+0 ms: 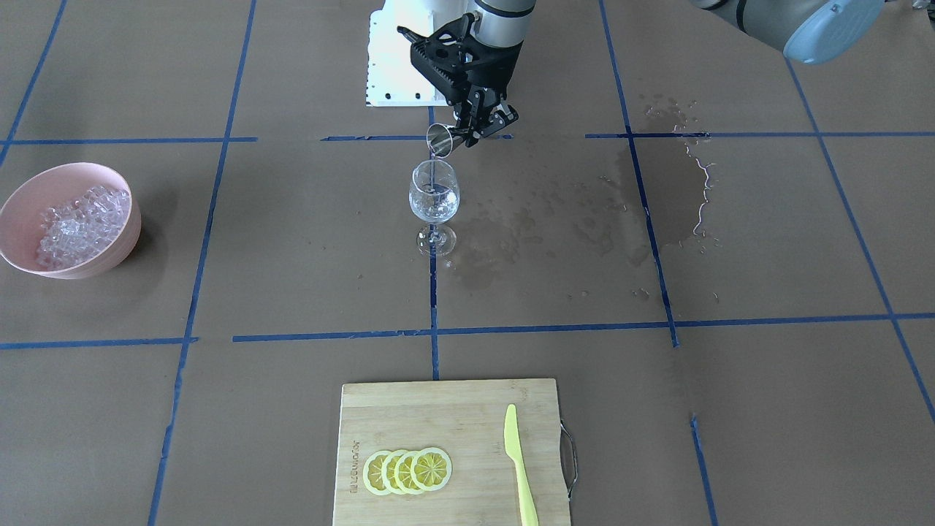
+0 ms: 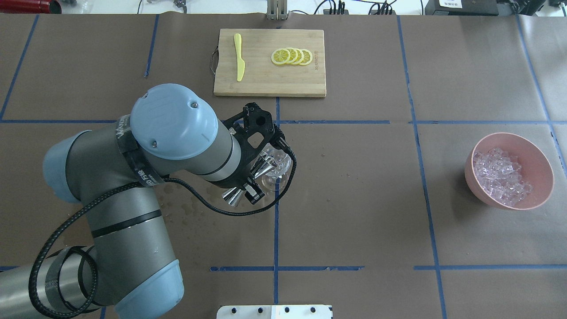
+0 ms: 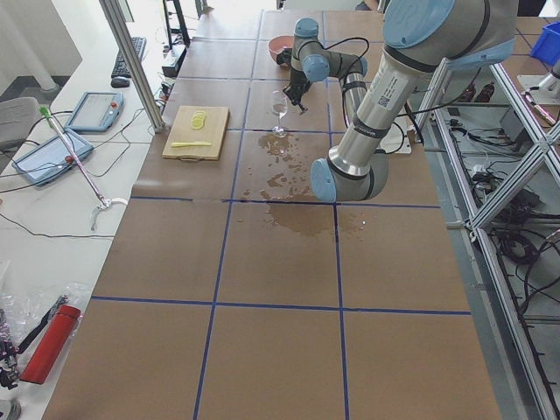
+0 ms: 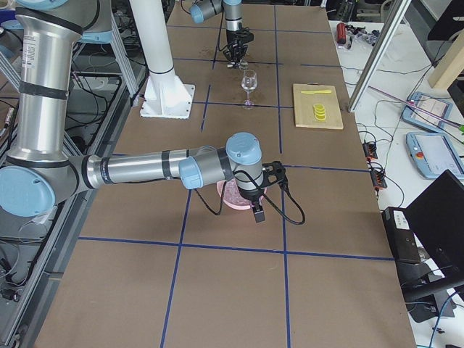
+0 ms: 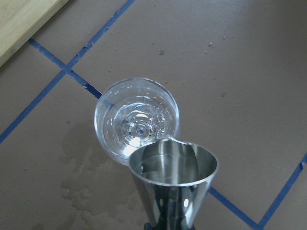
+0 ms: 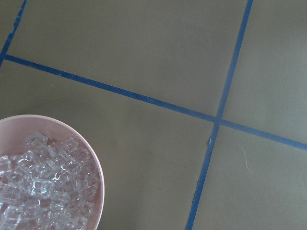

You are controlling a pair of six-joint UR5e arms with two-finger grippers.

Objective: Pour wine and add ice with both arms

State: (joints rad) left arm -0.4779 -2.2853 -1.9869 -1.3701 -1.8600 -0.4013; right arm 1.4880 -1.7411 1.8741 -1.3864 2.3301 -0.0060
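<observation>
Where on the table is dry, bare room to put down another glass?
Free and dry: the paper between the pink bowl and the wine glass, and between the glass and the cutting board. Crowded: over the glass, where the left tool tips the jigger. Wet stains spread beside it.

The overhead camera looks down from behind the robot's base (image 2: 274, 311); the front camera faces it, sharing the wine glass (image 1: 434, 193), cutting board (image 1: 438, 416) and pink bowl (image 1: 51, 183). Side cameras stand far off. Wrist cameras hang close: left over jigger (image 5: 172, 191) and glass, right by the bowl.
</observation>
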